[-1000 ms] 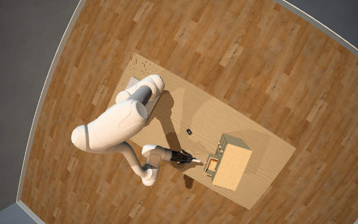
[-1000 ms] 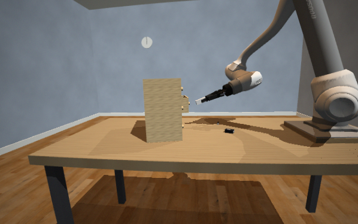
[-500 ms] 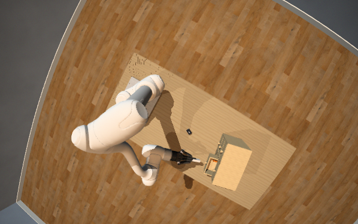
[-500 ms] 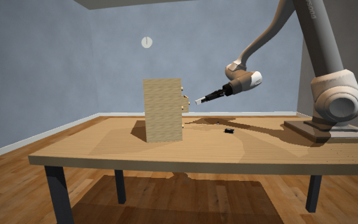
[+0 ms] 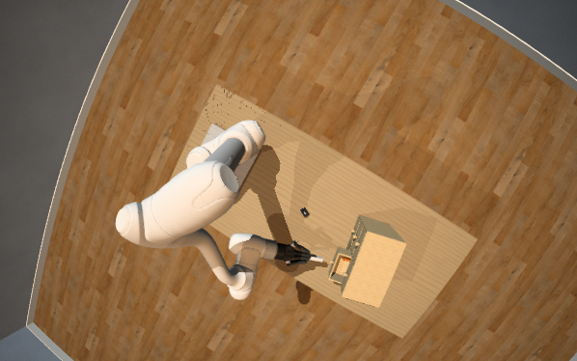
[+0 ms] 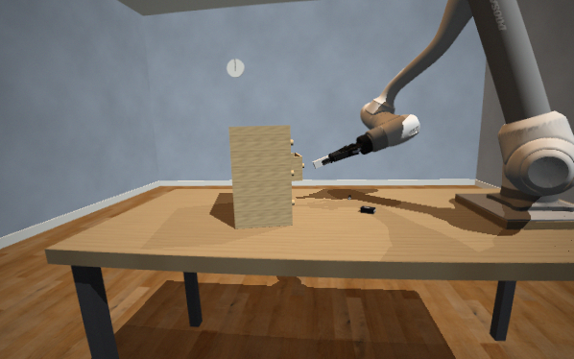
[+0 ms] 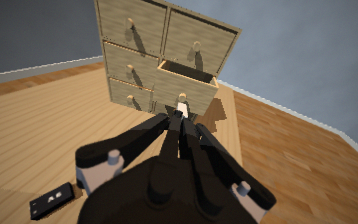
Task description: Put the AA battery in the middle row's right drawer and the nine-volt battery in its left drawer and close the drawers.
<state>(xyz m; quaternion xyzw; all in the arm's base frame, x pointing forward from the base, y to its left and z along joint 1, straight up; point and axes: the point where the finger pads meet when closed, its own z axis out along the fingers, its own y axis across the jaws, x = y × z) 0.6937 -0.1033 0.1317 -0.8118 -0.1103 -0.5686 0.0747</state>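
The small chest [image 5: 375, 267] [image 6: 261, 178] [image 7: 151, 25] stands upright. Its middle-row right drawer [image 5: 333, 268] [image 6: 298, 168] [image 7: 198, 97] is partly out and looks level; the other drawers that show look pushed in. My gripper [image 5: 316, 259] [image 6: 320, 162] [image 7: 180, 109] is shut and empty, its pale tips a short gap in front of that drawer's knob. A black block with white print [image 5: 305, 212] [image 6: 368, 209] [image 7: 52, 201], apparently the nine-volt battery, lies on the table. An orange patch shows inside the open drawer in the top view; whether it is the AA battery I cannot tell.
A tiny grey thing [image 6: 349, 197] lies on the table beyond the black block in the exterior view, too small to identify. The chest stands near one end of the table [image 5: 431, 251] [image 6: 184, 245]. The arm's base is at the other end.
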